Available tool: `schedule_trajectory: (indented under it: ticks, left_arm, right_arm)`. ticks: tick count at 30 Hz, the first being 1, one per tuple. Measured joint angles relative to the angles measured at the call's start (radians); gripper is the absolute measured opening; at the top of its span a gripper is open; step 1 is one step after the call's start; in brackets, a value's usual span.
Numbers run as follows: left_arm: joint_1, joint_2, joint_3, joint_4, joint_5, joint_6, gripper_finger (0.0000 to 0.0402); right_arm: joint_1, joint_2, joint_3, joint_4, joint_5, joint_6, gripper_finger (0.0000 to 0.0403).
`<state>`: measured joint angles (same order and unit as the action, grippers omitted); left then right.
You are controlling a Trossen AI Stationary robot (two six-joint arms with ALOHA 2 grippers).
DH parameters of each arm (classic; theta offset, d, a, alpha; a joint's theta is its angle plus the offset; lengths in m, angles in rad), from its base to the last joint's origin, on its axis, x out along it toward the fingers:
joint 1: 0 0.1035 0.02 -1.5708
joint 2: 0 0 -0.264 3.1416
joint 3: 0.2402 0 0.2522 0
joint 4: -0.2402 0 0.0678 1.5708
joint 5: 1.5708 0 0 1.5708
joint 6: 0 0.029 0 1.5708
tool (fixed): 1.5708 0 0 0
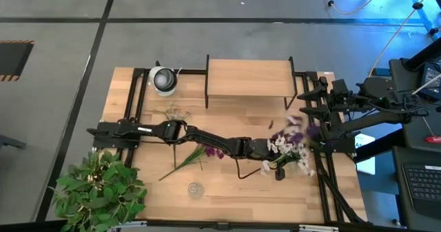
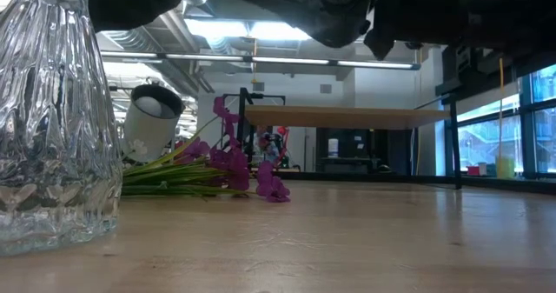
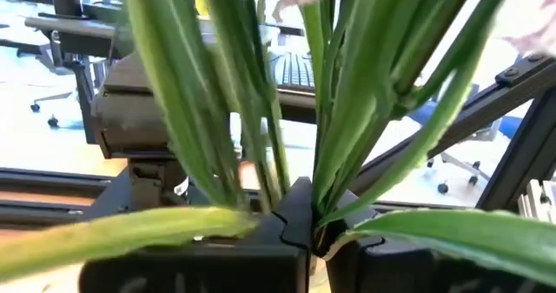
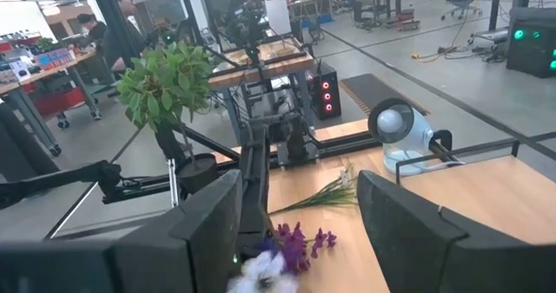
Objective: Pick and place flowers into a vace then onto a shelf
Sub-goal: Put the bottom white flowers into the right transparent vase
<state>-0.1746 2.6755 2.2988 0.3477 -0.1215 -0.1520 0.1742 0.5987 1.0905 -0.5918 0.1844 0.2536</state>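
Note:
My left gripper [image 1: 270,166] reaches out over the table's right half and is shut on a bunch of flowers [image 1: 293,144] with white and purple blossoms. Its green stems [image 3: 261,110] fan out past the fingers in the left wrist view. More purple flowers [image 1: 201,153] [image 2: 217,164] lie flat on the tabletop, and a pale sprig [image 1: 178,113] lies farther back. The glass vase [image 1: 196,189] [image 2: 52,119] stands upright near the front edge. The shelf [image 1: 248,78] [image 2: 347,116] stands at the far edge. My right gripper [image 4: 300,241] waits open at the table's right side. My left gripper pinches several green stems [image 3: 295,208] of the bunch between its two shut fingers [image 3: 217,260]. The fingers lie level, coming from the table's left, and cross the stems. The blossoms [image 1: 298,132] spread beyond the gripper toward the far right, and the bunch is lifted clear of the tabletop.
A bushy potted plant [image 1: 96,191] stands at the near left corner. A white round lamp-like device [image 1: 164,80] [image 2: 152,119] sits at the far left beside the shelf. A black frame [image 1: 324,170] runs along the right edge. People sit at desks beyond the table [image 4: 95,32].

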Motion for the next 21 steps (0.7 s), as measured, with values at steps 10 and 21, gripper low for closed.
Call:
schedule_trajectory:
  ticks: [10, 21]
  left_arm:
    - [0.002, 0.0, 0.001, 0.002, 0.013, -0.001, 0.0021]
    - [0.008, -0.011, 0.003, 0.003, 0.063, -0.021, 0.0094]
  right_arm:
    - [0.0, 0.0, 0.0, -0.02, 0.0, 0.001, 0.0232]
    - [0.0, 0.0, 0.0, -0.02, 0.0, 0.0, 0.0232]
